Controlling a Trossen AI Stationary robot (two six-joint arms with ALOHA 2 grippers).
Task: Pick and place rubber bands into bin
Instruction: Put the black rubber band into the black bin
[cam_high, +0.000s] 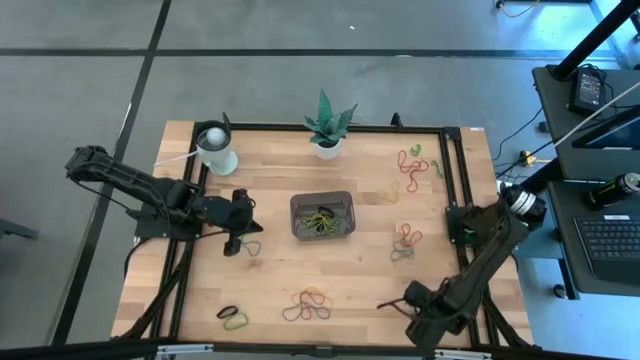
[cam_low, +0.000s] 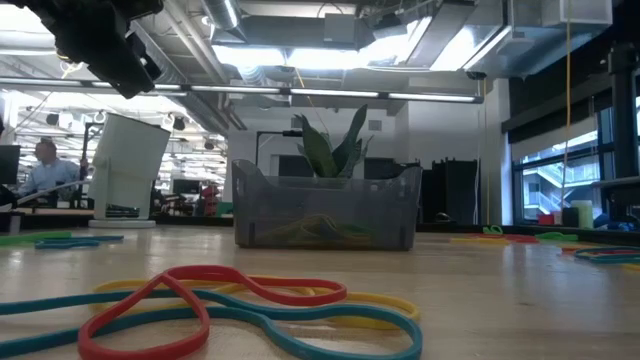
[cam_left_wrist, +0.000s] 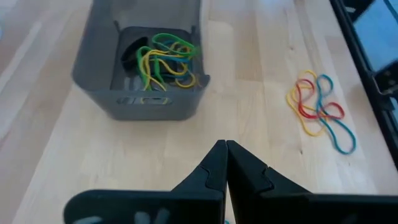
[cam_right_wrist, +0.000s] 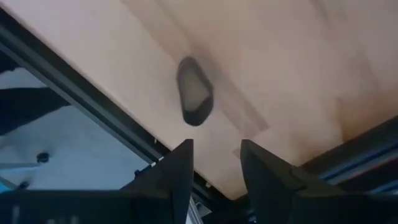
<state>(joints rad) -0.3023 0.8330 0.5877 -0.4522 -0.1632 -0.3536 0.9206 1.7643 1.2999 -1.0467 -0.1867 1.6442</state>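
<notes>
The dark grey bin (cam_high: 322, 215) sits mid-table with yellow, green and black rubber bands inside (cam_left_wrist: 160, 57). Loose rubber bands lie flat on the wood in clusters: near the front edge (cam_high: 307, 305), front left (cam_high: 233, 317), right of the bin (cam_high: 405, 240) and far right (cam_high: 410, 165). My left gripper (cam_high: 240, 238) hangs left of the bin, raised off the table (cam_low: 100, 45), with its fingertips shut together (cam_left_wrist: 225, 149) and nothing visible between them. A pale band (cam_high: 252, 247) lies beside it. My right gripper (cam_high: 400, 303) is moving at the near right edge, open (cam_right_wrist: 214, 165).
A white round cup (cam_high: 215, 148) and a potted plant (cam_high: 327, 128) stand along the far edge. Black frame rails (cam_high: 452, 180) run down both sides of the table. The red, yellow and teal cluster (cam_low: 250, 300) lies in front of the bin (cam_low: 325, 208). A person shows in the room beyond.
</notes>
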